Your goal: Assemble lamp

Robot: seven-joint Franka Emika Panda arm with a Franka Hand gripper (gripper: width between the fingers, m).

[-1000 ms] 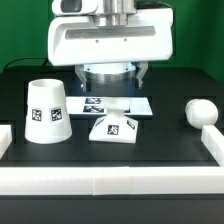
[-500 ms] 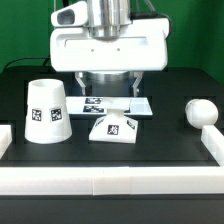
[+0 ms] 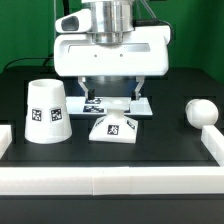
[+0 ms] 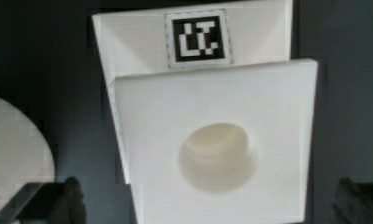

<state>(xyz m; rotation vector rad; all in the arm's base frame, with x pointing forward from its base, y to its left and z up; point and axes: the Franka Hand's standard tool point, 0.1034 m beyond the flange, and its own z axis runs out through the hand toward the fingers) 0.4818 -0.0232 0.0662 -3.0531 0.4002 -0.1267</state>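
Lamp assembly has not begun, as far as you can judge from these views: all three parts lie apart on the black table (image 3: 170, 140), none joined; seating the bulb in the base and fitting the shade are both left to do.

Reading from the exterior view's left: one shade (image 3: 46, 111) stands wide end down, well out to that side of the gripper (image 3: 111, 95) and lower than it; nothing touches it.

One base (image 3: 113, 125) lies right beneath the gripper; in the wrist view its socket faces up and its sloped body sits between the two fingers (image 4: 44, 198), which stand clear on either side.

One marker board (image 3: 145, 104) lies flat behind the gripper, on the far side of the base; whether the base laps its edge or only lies against it, you cannot tell.

One bulb (image 3: 201, 112) rests well out to the exterior view's right of the gripper, near the white rail (image 3: 212, 140).

Your gripper hangs above the base with its fingers spread wide, holding nothing; a descent onto the base looks like the step in hand.
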